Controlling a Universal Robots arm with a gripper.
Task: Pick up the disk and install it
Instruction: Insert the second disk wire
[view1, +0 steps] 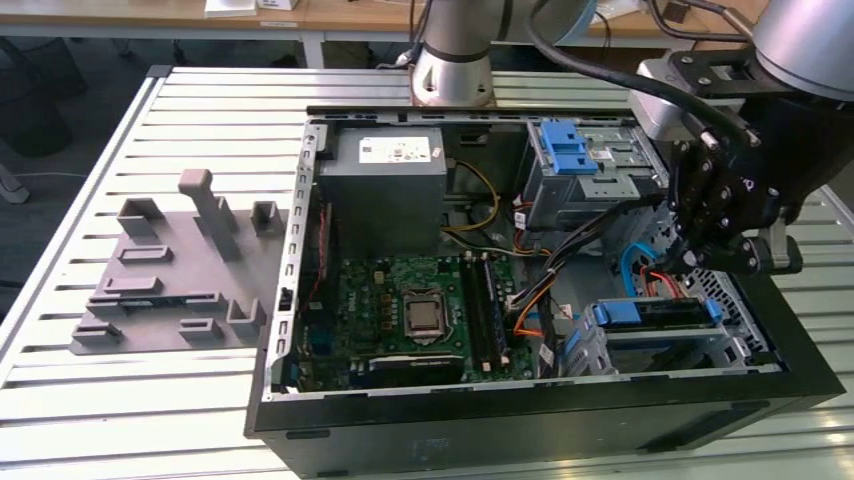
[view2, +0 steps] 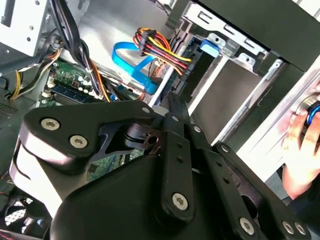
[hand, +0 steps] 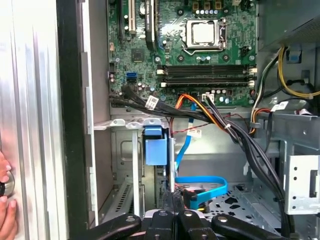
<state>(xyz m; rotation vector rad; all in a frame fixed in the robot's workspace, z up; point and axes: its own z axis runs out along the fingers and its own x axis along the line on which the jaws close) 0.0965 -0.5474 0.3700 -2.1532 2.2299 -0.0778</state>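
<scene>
The disk (view1: 650, 314), framed by its blue carrier, lies in the lower drive bay at the case's front corner on the exterior view's right. Its blue end (hand: 155, 145) sits in the metal bay in the first wrist view, and shows as a blue tab (view2: 210, 48) in the second wrist view. My gripper (view1: 683, 258) hangs just above and behind that bay, inside the open computer case (view1: 534, 400). The black fingers (hand: 172, 202) are pressed together with nothing between them, and their tips (view2: 175, 107) meet in the second wrist view.
Orange, black and blue cables (hand: 200, 182) run beneath the gripper. The motherboard (view1: 414, 310), a grey power supply box (view1: 387, 185) and a cage with a blue latch (view1: 574, 150) occupy the case. A grey fixture (view1: 174, 270) lies on the table's left. A person's hand (view2: 300, 145) rests outside the case wall.
</scene>
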